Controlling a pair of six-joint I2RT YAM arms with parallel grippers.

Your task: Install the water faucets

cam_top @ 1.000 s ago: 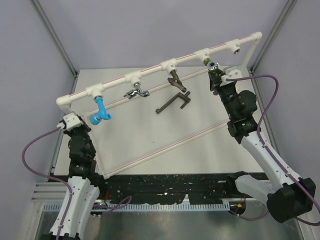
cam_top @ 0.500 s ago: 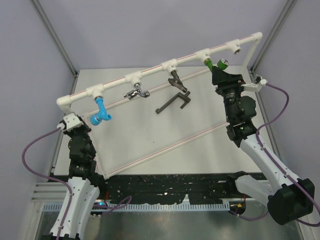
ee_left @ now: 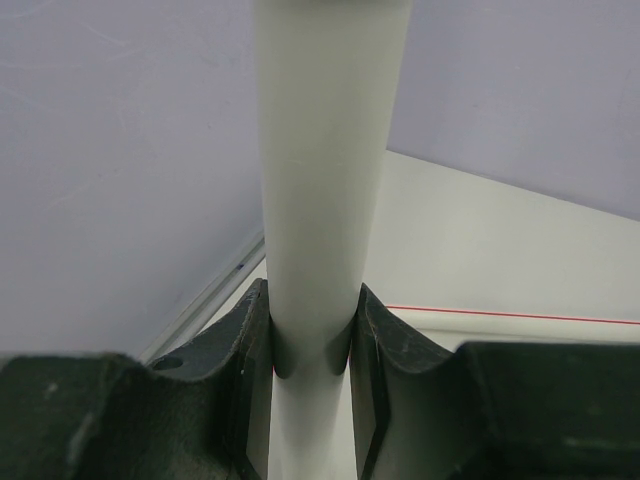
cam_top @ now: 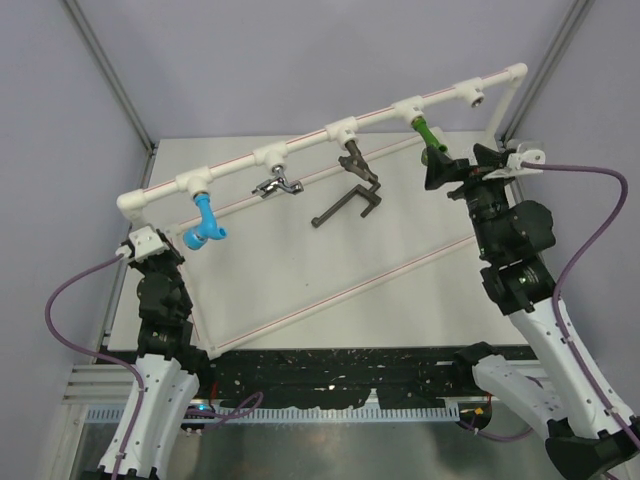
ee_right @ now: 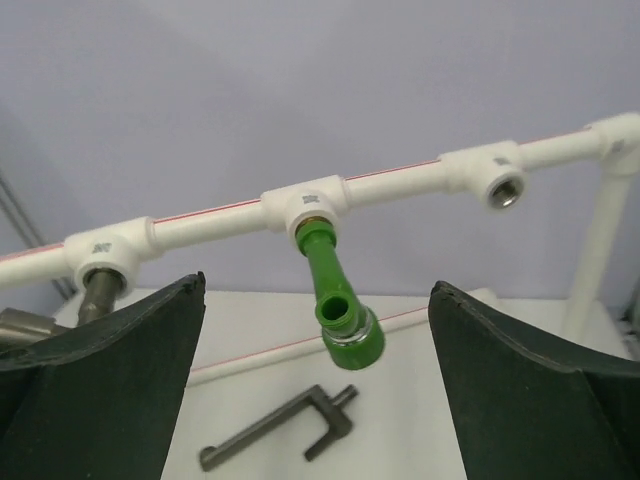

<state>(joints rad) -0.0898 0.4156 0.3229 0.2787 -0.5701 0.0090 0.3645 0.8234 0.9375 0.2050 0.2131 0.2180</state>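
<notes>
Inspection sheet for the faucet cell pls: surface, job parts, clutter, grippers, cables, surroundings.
Surface: white table top carries the white pipe frame and one loose faucet.
Job's things: bright blue faucet, silver chrome faucet, dark bronze faucet and green faucet hang from the frame's top-rail tee sockets. The long dark T-handled faucet lies loose on the table. The rightmost socket is empty.
Clutter: nothing seen.
Grippers: left gripper shut on the upright white pipe. Right gripper open, jaws wide, with gaps on both sides of the green faucet.
Cables: left purple cable and right purple cable loop from the wrists.
Surroundings: grey enclosure walls, aluminium corner post.
</notes>
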